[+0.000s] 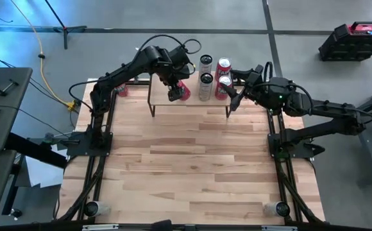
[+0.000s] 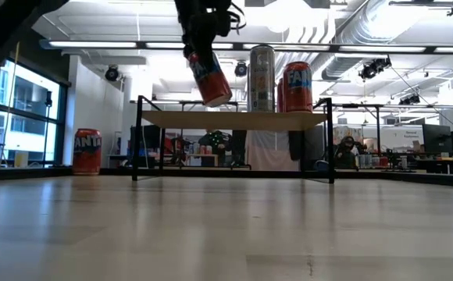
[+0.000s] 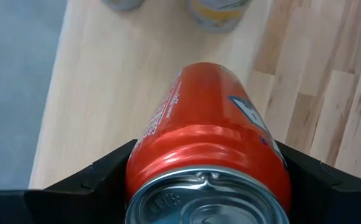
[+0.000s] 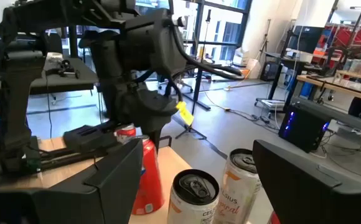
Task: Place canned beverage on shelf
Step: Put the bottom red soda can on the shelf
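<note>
My left gripper (image 1: pixel 174 82) is shut on a red can (image 2: pixel 211 78) that is tilted just above the left part of the shelf (image 2: pixel 234 119), a light plank on thin black legs. Several cans stand on the shelf's right part, among them a tall silver one (image 2: pixel 262 78) and a red one (image 2: pixel 297 86). My right gripper (image 1: pixel 233 97) is open and empty at the shelf's right end, beside those cans (image 4: pixel 196 196). My left gripper pinches the red can's side wall just below its top rim (image 3: pixel 144 163) between its two fingers (image 3: pixel 103 177), one on each side. The fingers come from above, slanting down. The can hangs tilted below them, its bottom end clear of the plank.
Another red can (image 2: pixel 87 151) stands on the tabletop left of the shelf, also in the high view (image 1: pixel 122 90). The wooden tabletop (image 1: pixel 192 167) stretches toward the near edge in front of the shelf.
</note>
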You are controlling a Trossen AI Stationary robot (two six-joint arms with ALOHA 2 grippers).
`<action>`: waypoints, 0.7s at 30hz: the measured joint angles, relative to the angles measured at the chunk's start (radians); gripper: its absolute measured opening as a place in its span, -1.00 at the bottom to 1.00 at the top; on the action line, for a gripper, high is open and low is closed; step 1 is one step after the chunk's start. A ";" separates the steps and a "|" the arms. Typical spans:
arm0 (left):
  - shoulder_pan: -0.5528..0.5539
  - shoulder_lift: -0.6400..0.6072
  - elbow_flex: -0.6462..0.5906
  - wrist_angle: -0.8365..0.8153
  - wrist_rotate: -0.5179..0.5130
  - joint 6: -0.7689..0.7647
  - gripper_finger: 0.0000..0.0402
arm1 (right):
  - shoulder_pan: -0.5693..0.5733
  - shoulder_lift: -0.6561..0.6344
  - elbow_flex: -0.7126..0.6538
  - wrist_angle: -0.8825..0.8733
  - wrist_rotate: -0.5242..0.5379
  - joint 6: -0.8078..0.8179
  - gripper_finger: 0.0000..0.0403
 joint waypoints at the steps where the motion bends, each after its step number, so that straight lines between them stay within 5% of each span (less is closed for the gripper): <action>1: -0.006 0.000 0.000 0.003 -0.006 -0.001 0.41 | 0.000 0.000 0.000 0.000 0.000 -0.009 0.42; 21: -0.004 0.006 0.000 -0.040 -0.062 -0.079 0.41 | 0.000 0.000 0.000 0.006 -0.004 0.039 0.42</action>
